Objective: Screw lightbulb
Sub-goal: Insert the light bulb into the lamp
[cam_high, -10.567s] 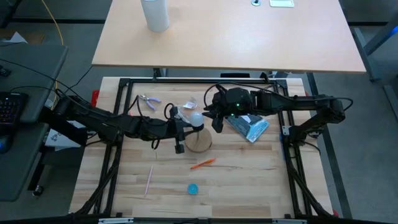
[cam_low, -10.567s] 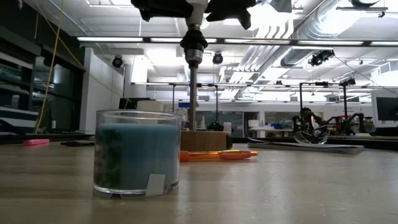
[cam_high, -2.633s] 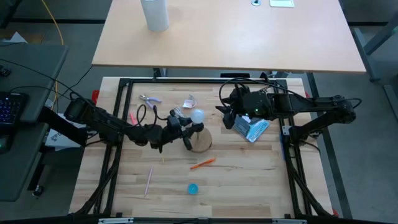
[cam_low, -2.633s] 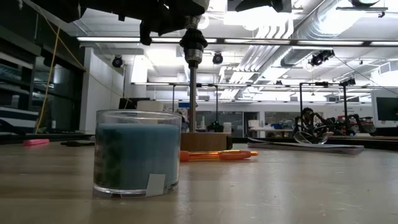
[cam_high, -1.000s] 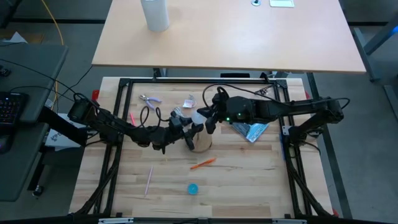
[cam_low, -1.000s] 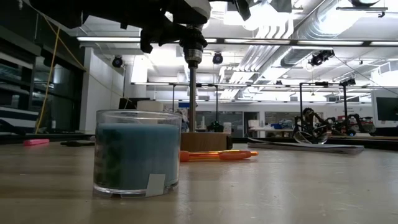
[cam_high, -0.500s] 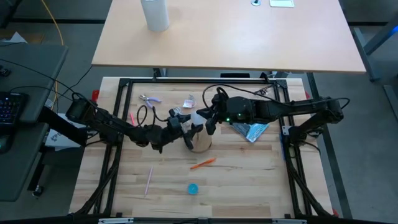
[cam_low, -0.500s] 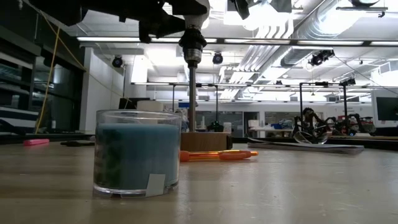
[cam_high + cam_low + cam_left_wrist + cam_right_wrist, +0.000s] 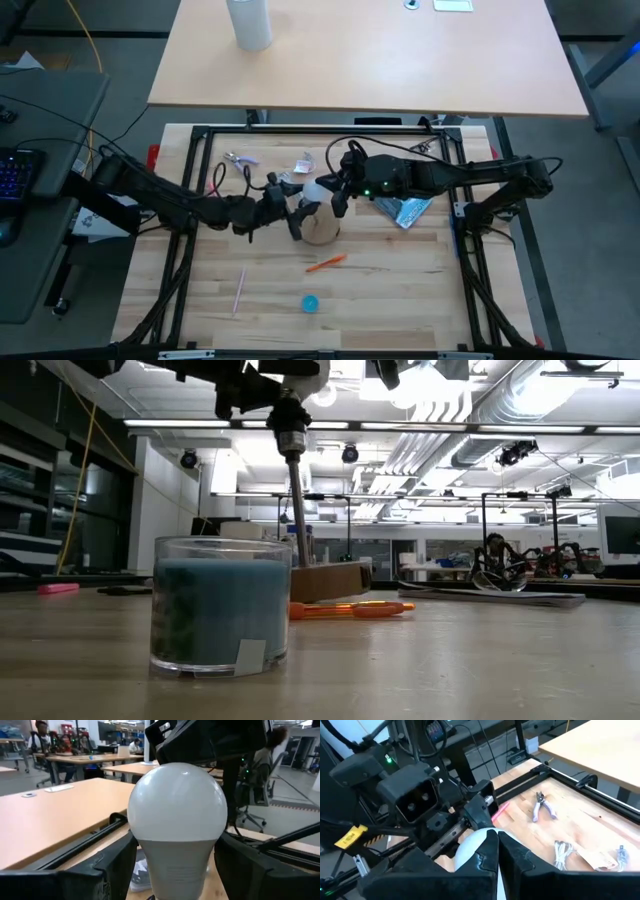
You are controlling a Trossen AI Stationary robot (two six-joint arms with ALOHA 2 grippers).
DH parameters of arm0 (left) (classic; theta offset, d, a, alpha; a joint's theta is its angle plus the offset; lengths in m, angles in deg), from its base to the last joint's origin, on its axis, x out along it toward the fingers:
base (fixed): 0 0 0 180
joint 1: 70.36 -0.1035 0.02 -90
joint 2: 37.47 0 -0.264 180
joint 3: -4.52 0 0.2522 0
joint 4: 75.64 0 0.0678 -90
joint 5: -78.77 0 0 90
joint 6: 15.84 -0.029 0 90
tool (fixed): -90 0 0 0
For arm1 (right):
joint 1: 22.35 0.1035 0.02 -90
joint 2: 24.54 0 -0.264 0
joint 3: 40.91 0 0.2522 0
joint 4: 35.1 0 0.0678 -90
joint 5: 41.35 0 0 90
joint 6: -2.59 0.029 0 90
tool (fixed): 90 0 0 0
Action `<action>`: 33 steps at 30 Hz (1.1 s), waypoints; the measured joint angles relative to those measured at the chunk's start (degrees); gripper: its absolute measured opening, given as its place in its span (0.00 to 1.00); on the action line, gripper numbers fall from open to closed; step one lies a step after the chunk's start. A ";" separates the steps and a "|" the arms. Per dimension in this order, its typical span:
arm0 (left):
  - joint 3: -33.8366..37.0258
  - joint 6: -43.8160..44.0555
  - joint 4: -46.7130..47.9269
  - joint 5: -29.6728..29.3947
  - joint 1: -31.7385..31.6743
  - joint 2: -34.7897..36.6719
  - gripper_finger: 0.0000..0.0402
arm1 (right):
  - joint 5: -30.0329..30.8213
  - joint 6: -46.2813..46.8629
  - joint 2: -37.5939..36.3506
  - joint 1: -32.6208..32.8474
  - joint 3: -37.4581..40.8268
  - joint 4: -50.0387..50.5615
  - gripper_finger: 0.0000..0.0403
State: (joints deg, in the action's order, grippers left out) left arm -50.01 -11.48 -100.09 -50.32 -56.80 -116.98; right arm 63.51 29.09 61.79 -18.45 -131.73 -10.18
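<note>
Left fingers [image 9: 115, 870] flanking lightbulb [image 9: 177, 825], no legible writing

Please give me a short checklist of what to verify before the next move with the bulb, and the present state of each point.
1. Left gripper around the bulb: ok, its fingers stand on both sides of the neck, open.
2. Right gripper on the bulb's top: ok, shut, tips against the dome.
3. Lamp stand flat on the table: not ok, in the low view the wooden base is lifted on one side and the rod leans.
4. Bulb seated in the socket: cannot tell, the thread is hidden.
5. Orange pen away from the stand: ok in the high view.
</note>
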 joint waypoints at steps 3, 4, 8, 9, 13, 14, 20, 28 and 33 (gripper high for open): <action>-0.06 0.88 0.14 0.09 -0.16 -1.52 0.60 | -0.34 -0.01 0.00 0.07 0.08 -0.02 0.00; -0.05 1.37 0.05 0.07 -0.27 -1.96 0.60 | -0.45 -0.02 0.00 0.07 0.07 -0.01 0.00; -0.04 1.07 -3.88 0.09 -0.44 -4.32 0.60 | -0.82 -0.02 0.00 0.14 0.09 0.13 0.00; -0.04 1.09 -4.89 0.25 -0.55 -4.91 0.60 | -0.91 0.00 0.00 0.17 0.09 0.20 0.00; -0.04 1.05 -5.86 0.22 -0.81 -5.76 0.60 | -0.89 0.00 0.00 0.17 0.09 0.24 0.00; -0.04 1.05 -5.78 0.22 -0.81 -5.74 0.60 | -0.89 0.00 0.00 0.17 0.09 0.28 0.00; -0.02 1.11 -5.90 2.83 -0.65 -5.52 0.60 | -0.84 0.00 0.00 0.17 0.09 0.35 0.00; 0.04 -1.09 -3.42 1.77 0.86 -4.35 0.60 | -0.70 0.00 -0.02 0.28 0.09 0.42 0.00; 0.05 -1.14 2.09 -0.48 2.33 -2.97 0.60 | -0.43 -0.42 -0.02 0.28 0.07 0.53 0.00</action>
State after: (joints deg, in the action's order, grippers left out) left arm -49.97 -12.62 -98.00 -50.80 -54.46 -119.95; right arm 63.08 28.66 61.77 -18.17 -131.66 -9.64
